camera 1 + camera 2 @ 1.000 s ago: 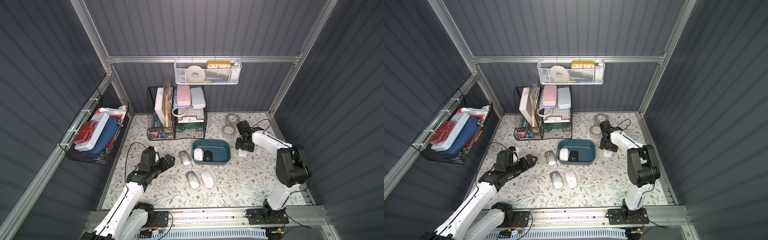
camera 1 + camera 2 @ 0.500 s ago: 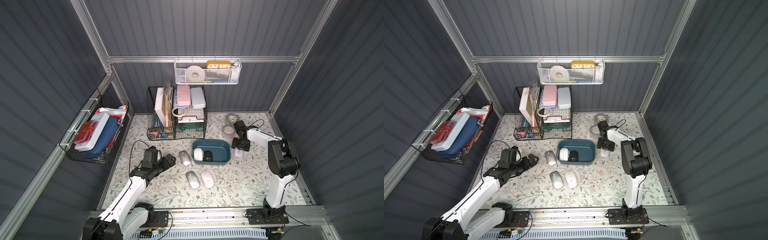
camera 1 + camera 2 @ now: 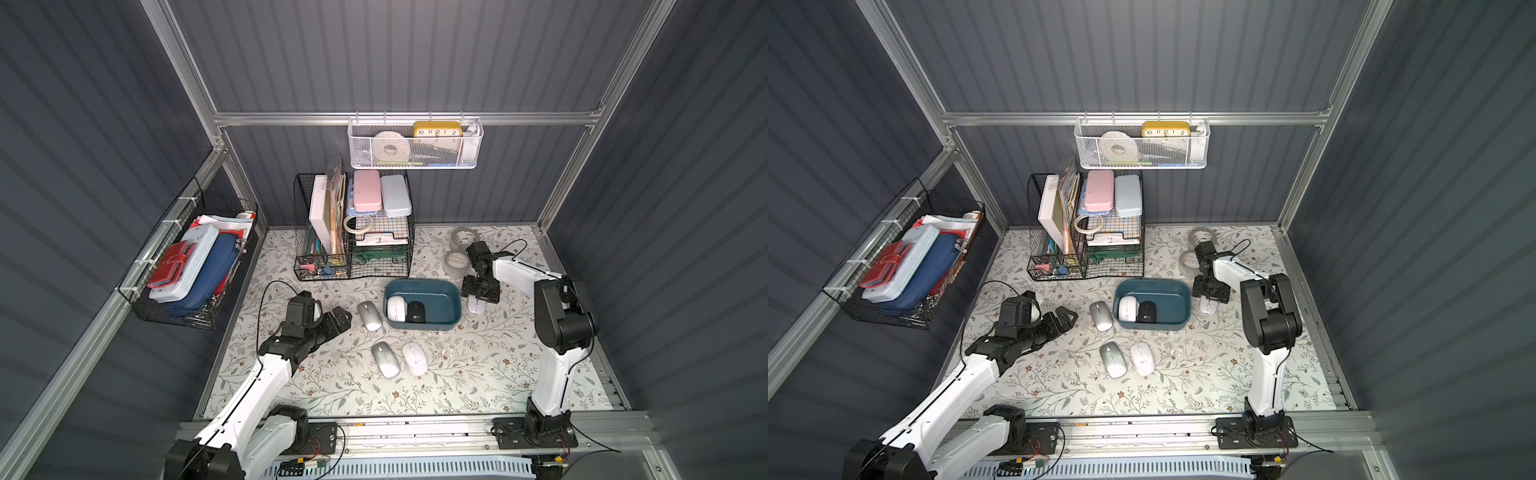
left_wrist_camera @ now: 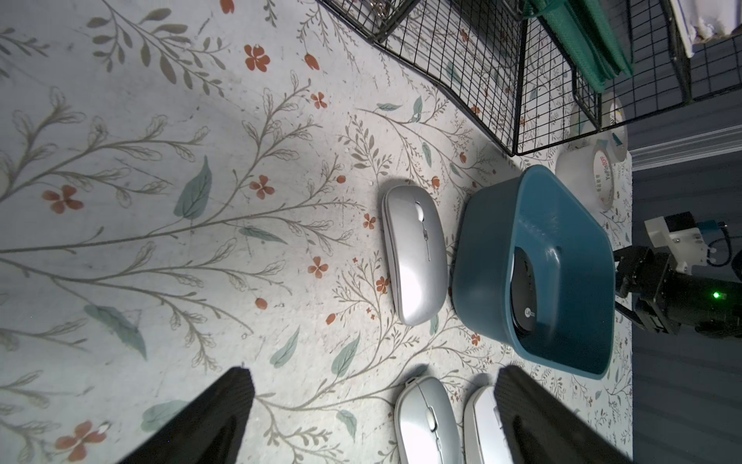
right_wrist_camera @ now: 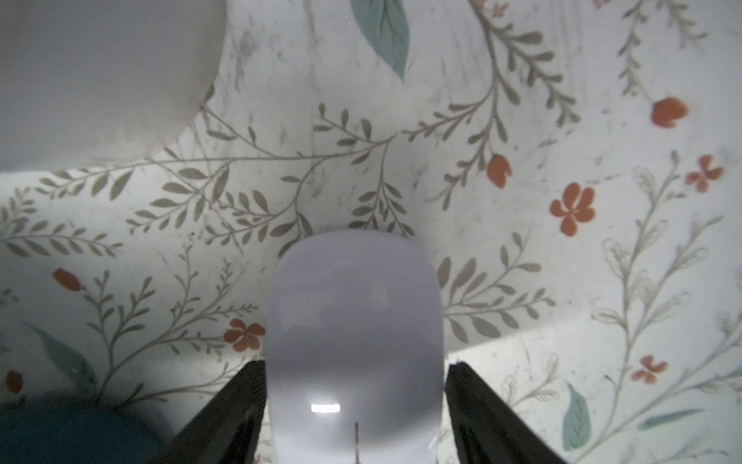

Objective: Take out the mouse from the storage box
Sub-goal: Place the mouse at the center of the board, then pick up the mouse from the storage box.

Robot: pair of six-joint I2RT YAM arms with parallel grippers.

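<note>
the floral tabletop [image 3: 478, 365] is carrying everything. the teal storage box [image 3: 424, 325] is sitting near its middle, in front of a black wire rack [image 3: 353, 257]. the left hand [image 3: 337, 321] is hovering low to the left of the box, fingers spread wide and holding nothing. the right hand [image 5: 355, 363] is pointing down just beside the box's right end, its fingers parted around a pale mouse [image 5: 353, 305]. that mouse is lying on the tabletop outside the box, with a thin gap showing at each side. a white mouse [image 3: 397, 308] and a black mouse [image 3: 416, 311] are lying side by side inside the box. a silver mouse [image 3: 369, 316] is lying just outside its left end.
</note>
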